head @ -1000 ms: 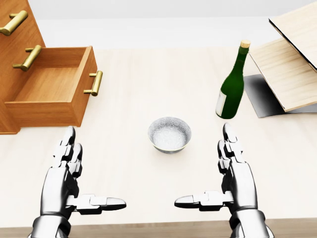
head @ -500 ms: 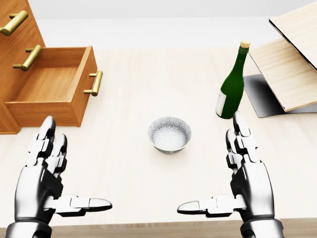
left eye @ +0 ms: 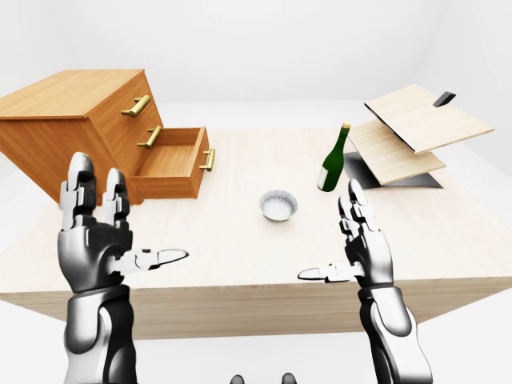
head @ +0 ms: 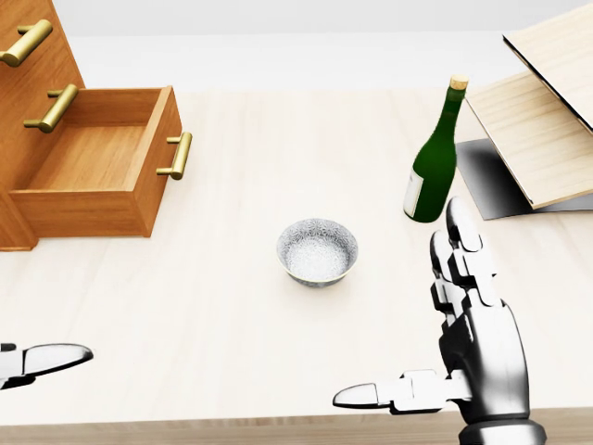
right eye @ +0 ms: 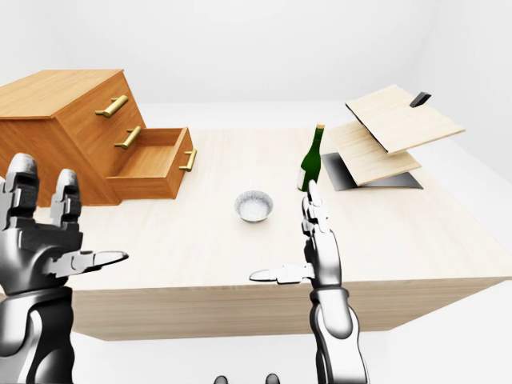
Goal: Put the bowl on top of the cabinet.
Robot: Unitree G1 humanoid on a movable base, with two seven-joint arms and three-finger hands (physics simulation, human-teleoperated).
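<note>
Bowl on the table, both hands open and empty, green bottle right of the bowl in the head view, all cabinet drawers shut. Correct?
One error: the cabinet's lowest drawer stands pulled open, clear in the left-eye view. The rest holds: bowl on the table, left hand and right hand open and empty, green bottle to the bowl's right.

Bright, even, diffuse light fills all three renders, and the surroundings wash out to near white. The pale wooden table (head: 232, 334) carries hardly any cast shadow; the darkest patch lies beneath the tilted light-wood boards (head: 542, 139). The small silvery speckled bowl (head: 317, 251) shades softly inside its rim. Glossy highlights streak the dark green glass bottle (head: 434, 167), the chrome right hand (head: 482, 343) and the chrome left hand (left eye: 92, 240). Everything is crisp from centre to edges, with straight lines staying straight
</note>
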